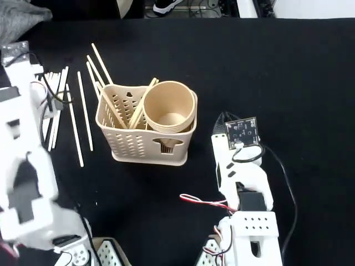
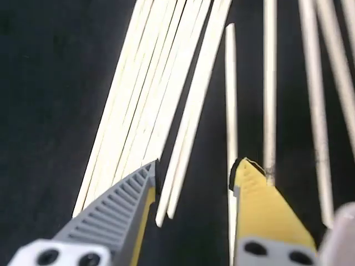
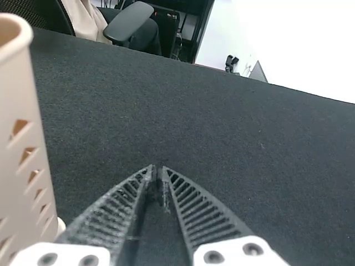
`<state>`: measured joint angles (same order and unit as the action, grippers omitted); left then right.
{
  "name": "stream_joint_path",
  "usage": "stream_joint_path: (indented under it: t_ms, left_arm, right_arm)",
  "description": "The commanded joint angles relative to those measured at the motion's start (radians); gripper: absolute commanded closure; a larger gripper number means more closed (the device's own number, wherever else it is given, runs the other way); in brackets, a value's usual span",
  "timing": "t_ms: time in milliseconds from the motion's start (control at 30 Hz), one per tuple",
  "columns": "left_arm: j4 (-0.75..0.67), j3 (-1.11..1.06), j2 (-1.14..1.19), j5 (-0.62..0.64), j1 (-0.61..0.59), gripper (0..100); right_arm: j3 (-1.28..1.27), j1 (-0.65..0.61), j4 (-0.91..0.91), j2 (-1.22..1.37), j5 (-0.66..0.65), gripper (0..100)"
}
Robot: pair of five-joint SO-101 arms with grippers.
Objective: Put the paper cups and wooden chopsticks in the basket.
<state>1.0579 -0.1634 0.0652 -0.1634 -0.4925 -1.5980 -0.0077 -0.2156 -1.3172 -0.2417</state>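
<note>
**A:** Black cloth covers the whole table (image 1: pixel 288 66). How far along is the job?

**B:** Well past the middle, I'd judge. The paper cups (image 1: pixel 170 108) sit nested as 1 stack inside the basket (image 1: pixel 138 145), on the side nearer the right arm. A few wooden sticks (image 1: pixel 143 103) lean in the other side, their ends poking above the rim.

**A:** So what is left?

**B:** The loose chopsticks (image 1: pixel 74 119). A good number lie on the cloth on the far side of the basket from the right arm, some bunched together and some fanned out singly. None of the cups is outside the basket, as far as I can see.

**A:** And the 2 arms?

**B:** The left tool (image 2: pixel 195 166) is low over that bunch with its jaws spread apart, 1 or 2 sticks lying between the tips. Nothing is pinched yet. The right tool (image 3: pixel 158 170) has its jaws pressed together on nothing, well above bare cloth with the basket wall close beside it.

**A:** Then the remaining work falls to the left arm?

**B:** Likely so: several more pick-ups of sticks.
</note>
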Motion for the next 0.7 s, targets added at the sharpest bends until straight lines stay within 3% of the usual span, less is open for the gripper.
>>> stream_joint_path:
  t_ms: [0,100,333,400,533,667]
  left_arm:
    - [0.006,0.278,0.302,-0.021,-0.045,77]
    - [0.048,0.447,0.485,-0.021,-0.054,77]
    - [0.295,0.894,0.876,-0.063,-0.051,77]
    - [0.368,1.021,0.968,-0.069,-0.058,81]
    - [0.493,1.27,1.126,-0.069,-0.054,98]
    - [0.634,1.517,1.241,-0.069,-0.048,97]
  right_arm:
    - [0.005,0.011,0.006,-0.001,-0.003,98.7]
    - [0.005,0.011,0.006,-0.001,-0.003,98.7]
    - [0.005,0.011,0.006,-0.001,-0.003,98.7]
    - [0.005,0.011,0.006,-0.001,-0.003,98.7]
    - [0.005,0.011,0.006,-0.001,-0.003,98.7]
    - [0.005,0.011,0.006,-0.001,-0.003,98.7]
